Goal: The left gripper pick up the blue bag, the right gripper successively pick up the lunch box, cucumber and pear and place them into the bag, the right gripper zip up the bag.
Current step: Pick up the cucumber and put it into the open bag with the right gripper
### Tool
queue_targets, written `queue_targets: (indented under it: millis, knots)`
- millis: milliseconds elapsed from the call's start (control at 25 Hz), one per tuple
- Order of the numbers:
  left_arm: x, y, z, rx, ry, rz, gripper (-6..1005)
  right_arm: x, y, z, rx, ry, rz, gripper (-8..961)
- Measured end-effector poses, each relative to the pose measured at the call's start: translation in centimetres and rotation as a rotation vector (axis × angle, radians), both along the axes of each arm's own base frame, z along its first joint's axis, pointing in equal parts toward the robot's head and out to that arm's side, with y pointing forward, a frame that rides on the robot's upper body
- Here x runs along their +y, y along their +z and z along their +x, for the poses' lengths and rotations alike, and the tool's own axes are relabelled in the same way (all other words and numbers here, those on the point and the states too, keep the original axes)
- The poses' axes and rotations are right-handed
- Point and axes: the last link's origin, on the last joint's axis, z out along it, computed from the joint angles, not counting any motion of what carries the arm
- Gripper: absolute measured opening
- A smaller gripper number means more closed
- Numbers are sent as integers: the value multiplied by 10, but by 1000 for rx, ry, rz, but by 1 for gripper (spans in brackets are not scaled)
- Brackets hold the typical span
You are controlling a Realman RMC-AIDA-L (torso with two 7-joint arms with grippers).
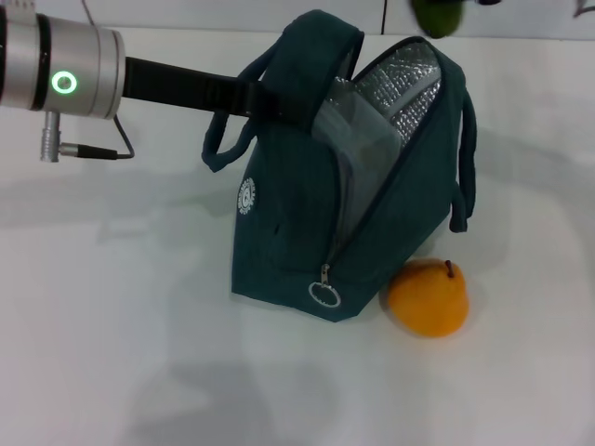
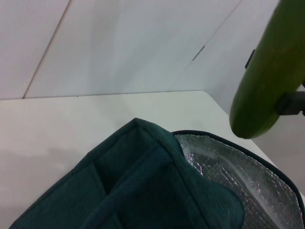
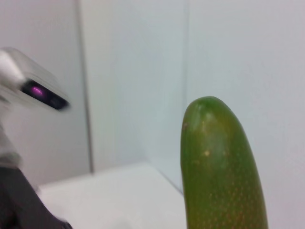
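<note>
The blue bag (image 1: pixel 297 223) stands tilted on the white table, its zipper open and the silver lining (image 1: pixel 409 88) showing. My left gripper (image 1: pixel 253 96) is shut on the left side of the bag's open rim and holds it up. A greyish clear shape in the opening looks like the lunch box (image 1: pixel 346 139). The cucumber (image 2: pixel 269 71) hangs in the air above the bag's far edge, with my right gripper (image 2: pixel 286 101) holding it; only a dark finger shows beside it. Its tip (image 1: pixel 437 14) also appears at the head view's top edge. The pear (image 1: pixel 428 297) lies on the table against the bag's front right corner.
The zipper's ring pull (image 1: pixel 323 294) hangs at the bag's low front end. One handle (image 1: pixel 463 158) droops over the bag's right side. White table (image 1: pixel 121 307) spreads to the left and front. A wall rises just behind the table.
</note>
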Motion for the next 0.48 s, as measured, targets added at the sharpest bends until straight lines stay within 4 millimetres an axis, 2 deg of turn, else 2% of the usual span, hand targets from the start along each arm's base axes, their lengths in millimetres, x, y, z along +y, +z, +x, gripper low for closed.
queue_targets:
  millis: [240,480]
  knots:
    - [0,0,-1,-1,5,4,37,-7,-21,3,164,101,-52,670]
    - [0,0,-3,-5,11,6,37,-13,-34,23,231,73,-115,679]
